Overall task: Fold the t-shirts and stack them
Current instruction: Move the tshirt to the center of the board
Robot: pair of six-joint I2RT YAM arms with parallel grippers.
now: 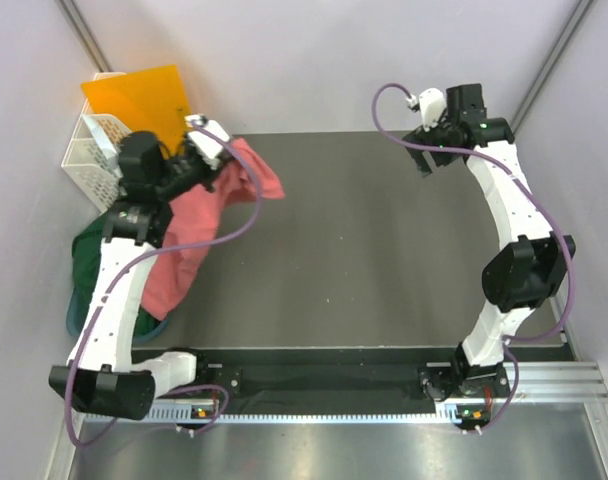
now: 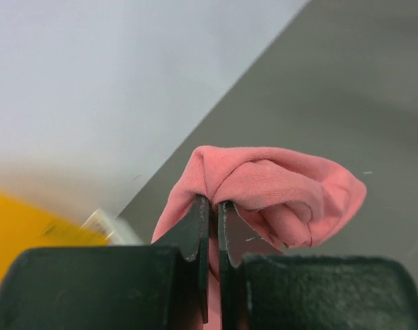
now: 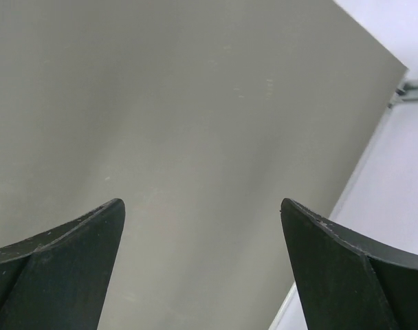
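Grey table (image 1: 384,250), salmon-pink t-shirt (image 2: 278,185) pinched in left claw (image 2: 212,204)

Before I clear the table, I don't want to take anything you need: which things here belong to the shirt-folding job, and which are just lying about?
Belongs to the job:
salmon-pink t-shirt, pinched in the left jaws
dark green t-shirt, bunched at the left side

Just lying about:
orange folder, far left corner
white plastic basket, beneath the folder
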